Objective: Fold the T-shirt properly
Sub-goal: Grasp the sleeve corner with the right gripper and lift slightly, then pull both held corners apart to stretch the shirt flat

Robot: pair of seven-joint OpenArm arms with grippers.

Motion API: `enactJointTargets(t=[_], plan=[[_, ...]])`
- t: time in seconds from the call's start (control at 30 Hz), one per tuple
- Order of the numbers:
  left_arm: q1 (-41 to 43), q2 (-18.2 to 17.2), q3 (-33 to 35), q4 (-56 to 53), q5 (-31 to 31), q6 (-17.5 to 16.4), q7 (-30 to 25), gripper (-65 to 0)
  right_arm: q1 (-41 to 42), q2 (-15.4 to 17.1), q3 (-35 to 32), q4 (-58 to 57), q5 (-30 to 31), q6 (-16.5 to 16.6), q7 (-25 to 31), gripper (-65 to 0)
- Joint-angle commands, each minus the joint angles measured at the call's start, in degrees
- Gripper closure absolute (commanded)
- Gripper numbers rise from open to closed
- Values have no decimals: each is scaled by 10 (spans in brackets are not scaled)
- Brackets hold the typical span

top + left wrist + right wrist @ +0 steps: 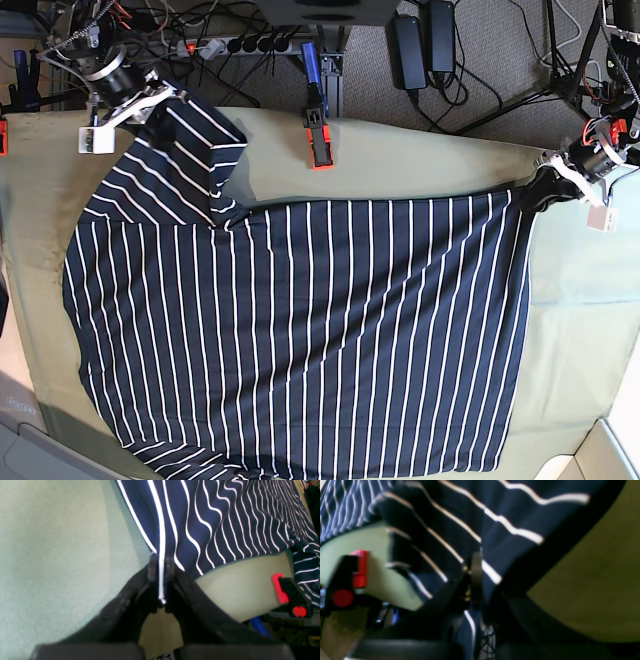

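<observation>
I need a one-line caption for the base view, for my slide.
Both tools, left and right, grip far corners of the striped T-shirt spread over the green tablecloth.

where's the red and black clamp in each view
left wrist: clamp at the right edge, below the T-shirt.
right wrist: clamp at the left edge, beside a hanging sleeve.
base: clamp top centre, on the table's far edge.
shared landmark: the T-shirt's striped far edge.

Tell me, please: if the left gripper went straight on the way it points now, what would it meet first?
The T-shirt itself: the left gripper is shut on its corner, and striped cloth stretches directly ahead. Depth beyond is unclear.
</observation>
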Motion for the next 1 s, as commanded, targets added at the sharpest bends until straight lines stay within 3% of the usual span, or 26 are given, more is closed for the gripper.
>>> enactJointTargets(t=[0.0, 0.33, 0.67, 0.97], plan=[[-3, -16, -5, 13, -9, -20, -7, 0, -12, 5, 6, 18, 7, 12, 7, 0], [-2, -50, -15, 35, -48, -20, 38, 0, -77, 6, 41, 75, 10, 12, 4, 0], [35, -54, -84, 36, -121, -20, 66, 0, -89, 8, 111, 80, 105, 16, -62, 0], [25, -62, -84, 65, -128, -20, 64, 0, -59, 50, 116, 83, 116, 19, -63, 0]])
